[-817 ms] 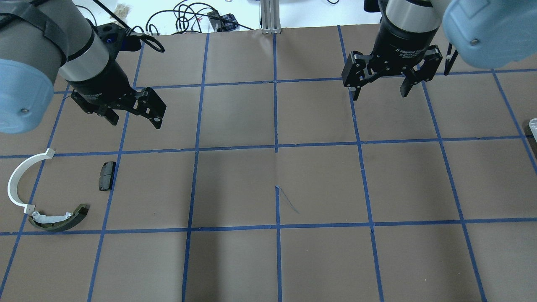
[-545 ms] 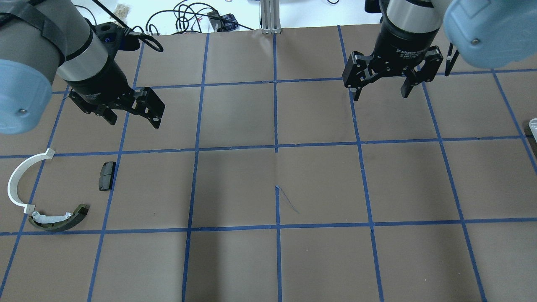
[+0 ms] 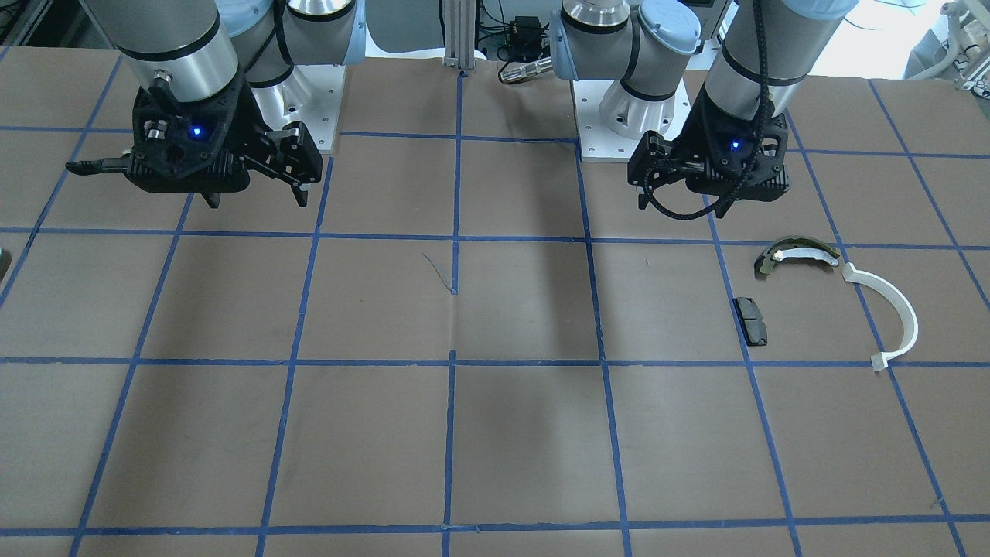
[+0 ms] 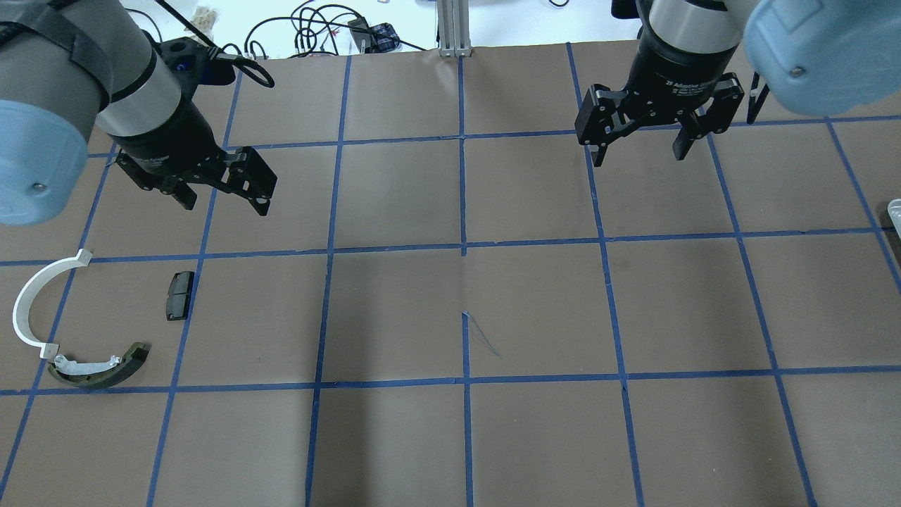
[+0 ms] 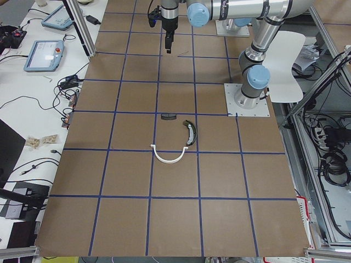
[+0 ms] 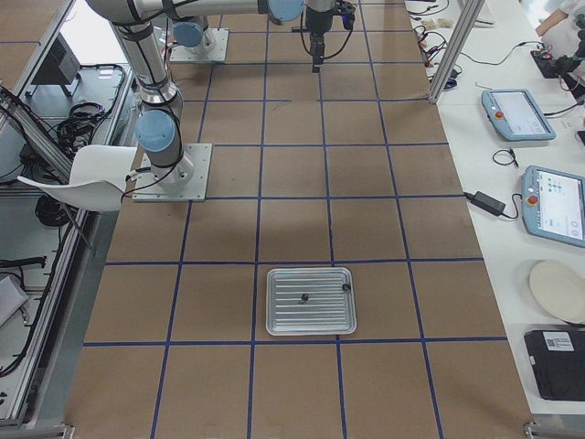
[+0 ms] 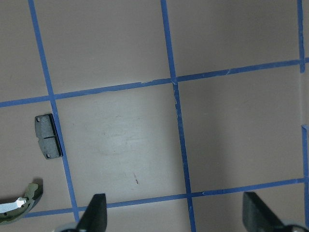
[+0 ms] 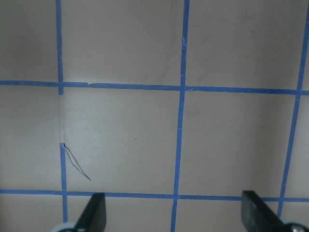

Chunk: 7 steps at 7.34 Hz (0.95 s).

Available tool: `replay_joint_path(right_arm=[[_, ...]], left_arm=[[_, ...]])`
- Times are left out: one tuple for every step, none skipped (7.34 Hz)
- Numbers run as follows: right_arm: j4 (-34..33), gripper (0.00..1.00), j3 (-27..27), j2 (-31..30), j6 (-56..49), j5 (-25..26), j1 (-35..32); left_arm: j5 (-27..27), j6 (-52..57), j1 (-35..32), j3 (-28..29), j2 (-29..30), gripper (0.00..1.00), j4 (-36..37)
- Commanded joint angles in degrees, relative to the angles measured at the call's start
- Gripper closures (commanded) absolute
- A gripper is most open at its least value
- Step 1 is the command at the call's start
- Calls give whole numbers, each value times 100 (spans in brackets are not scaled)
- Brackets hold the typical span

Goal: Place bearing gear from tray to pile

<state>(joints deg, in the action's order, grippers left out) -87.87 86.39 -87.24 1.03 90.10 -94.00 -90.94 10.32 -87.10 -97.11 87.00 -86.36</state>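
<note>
Light is bright, even, and comes from above. The surface [image 4: 535,303] carries soft, broad shadows, seen as dim vertical bands near the centre of the overhead and front views. Past its top edge the overhead view blows out to white. The wrist views look paler. In them the left claw [image 7: 174,220] and right claw [image 8: 174,215] blur at the bottom edge.

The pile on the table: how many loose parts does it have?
3: white arc outermost on the robot's left; black pad inward of it; olive curved piece by the arc's end nearer the robot. None looks hidden.
</note>
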Motion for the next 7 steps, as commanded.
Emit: replay_joint_path(right_arm=[[-2,0,-43,-12,-146,-18,31],[-2,0,-43,5,-687,-36,31],[7,0,-43,40,-1023,-88,14],[-19,0,-34,76,-1044,-106,14],[-19,0,-95,128,-1061,-28,14],[-28,0,-78,137,-948,-62,5],[-263,0,-69,146,-851,-36,13]], left_arm=[[6,31,9,0,10,0,31],[6,31,9,-9,10,0,14],[6,40,17,-1,1,0,14],[14,40,9,-9,10,0,49],[23,40,9,-1,27,0,66],[23,40,9,0,54,0,67],[23,40,9,-9,54,0,67]])
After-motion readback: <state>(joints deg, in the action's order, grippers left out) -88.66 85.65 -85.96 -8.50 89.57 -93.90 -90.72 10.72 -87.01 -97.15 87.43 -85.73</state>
